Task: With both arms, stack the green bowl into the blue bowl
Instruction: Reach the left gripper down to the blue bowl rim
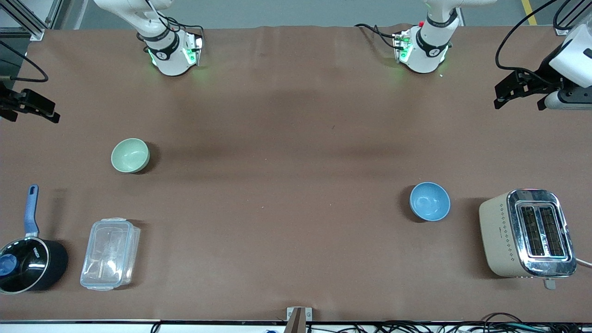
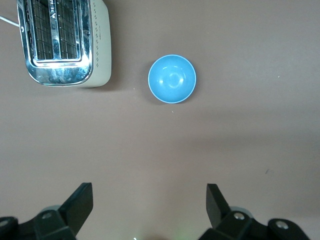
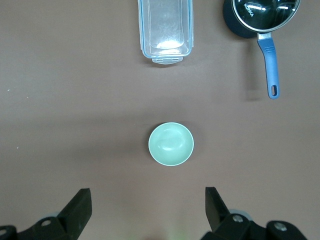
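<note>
Hanging high over the left arm's end of the brown table [image 1: 296,115], the left gripper [image 2: 150,205] has its black fingers [image 2: 80,202] spread wide, empty; the small round sky-blue matte bowl [image 1: 429,201] sits upright on open cloth well clear of them, with bare table all round it save the cream toaster with chrome slotted top [image 1: 527,233] just beside it toward the table's end. The right gripper [image 3: 148,207], over the right arm's end, is likewise spread and empty; the small round pale mint-green matte bowl [image 3: 171,144] stands upright, far below its fingertips, with free room on every side. Nearer the front camera than this bowl: a clear rectangular plastic lidded box [image 1: 110,253] and a black saucepan with glass lid and blue handle [image 1: 27,259], lettering on the lid. Bowls well apart, at separate ends of the table. Table covering smooth, matte, faintly creased.
</note>
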`<action>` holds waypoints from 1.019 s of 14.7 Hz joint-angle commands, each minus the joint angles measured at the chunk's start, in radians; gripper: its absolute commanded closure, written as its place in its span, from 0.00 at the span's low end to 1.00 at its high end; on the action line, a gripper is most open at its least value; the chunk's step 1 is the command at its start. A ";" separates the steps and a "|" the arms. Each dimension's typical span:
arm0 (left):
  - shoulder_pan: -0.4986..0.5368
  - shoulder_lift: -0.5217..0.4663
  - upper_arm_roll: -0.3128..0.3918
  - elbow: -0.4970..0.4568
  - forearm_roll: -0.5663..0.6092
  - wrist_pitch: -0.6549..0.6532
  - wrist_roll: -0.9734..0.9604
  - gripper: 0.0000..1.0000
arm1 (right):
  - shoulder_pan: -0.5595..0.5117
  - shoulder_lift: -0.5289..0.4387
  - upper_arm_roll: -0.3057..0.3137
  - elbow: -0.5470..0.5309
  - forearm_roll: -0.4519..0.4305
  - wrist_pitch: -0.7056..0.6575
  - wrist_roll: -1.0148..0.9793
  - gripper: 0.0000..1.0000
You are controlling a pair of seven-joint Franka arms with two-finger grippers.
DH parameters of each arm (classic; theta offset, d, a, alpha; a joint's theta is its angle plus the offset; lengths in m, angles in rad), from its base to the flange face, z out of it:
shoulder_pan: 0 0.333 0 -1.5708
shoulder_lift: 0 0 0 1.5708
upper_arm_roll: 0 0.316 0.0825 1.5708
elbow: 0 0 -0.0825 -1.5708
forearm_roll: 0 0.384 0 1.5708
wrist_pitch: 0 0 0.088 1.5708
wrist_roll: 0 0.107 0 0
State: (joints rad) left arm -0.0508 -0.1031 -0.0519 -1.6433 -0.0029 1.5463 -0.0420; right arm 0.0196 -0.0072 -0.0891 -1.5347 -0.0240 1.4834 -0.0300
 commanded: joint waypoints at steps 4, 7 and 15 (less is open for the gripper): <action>-0.001 0.051 0.004 0.062 0.021 -0.002 0.010 0.00 | -0.009 -0.010 0.003 -0.004 0.003 -0.008 -0.004 0.00; 0.000 0.117 0.004 0.059 0.023 0.029 0.014 0.00 | -0.009 -0.010 0.003 -0.005 0.003 -0.009 -0.004 0.00; 0.017 0.264 0.004 -0.145 0.064 0.457 0.014 0.00 | -0.075 -0.004 0.003 -0.033 0.004 0.009 -0.076 0.00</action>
State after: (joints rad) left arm -0.0401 0.1449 -0.0487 -1.7360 0.0459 1.9160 -0.0388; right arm -0.0146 -0.0038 -0.0916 -1.5396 -0.0241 1.4806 -0.0669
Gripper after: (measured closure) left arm 0.000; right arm 0.000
